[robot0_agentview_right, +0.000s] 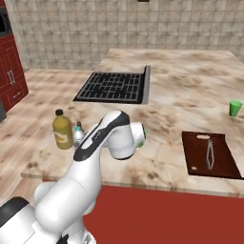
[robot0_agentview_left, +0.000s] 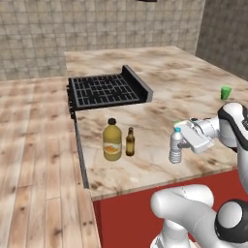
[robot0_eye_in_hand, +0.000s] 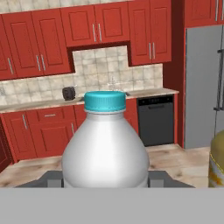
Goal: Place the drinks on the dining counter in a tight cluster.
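Green cup (robot0_agentview_left: 225, 92) at right edge of left base view, upright. Dark cutting board (robot0_agentview_right: 210, 154) at lower right of right base view, tongs (robot0_agentview_right: 209, 153) lying on it. Red cabinets (robot0_eye_in_hand: 87, 30) across top of hand view; black dishwasher (robot0_eye_in_hand: 156, 119) right of centre.

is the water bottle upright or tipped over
Upright: the water bottle is held above the dining counter, blue cap on top, with the gripper around it.
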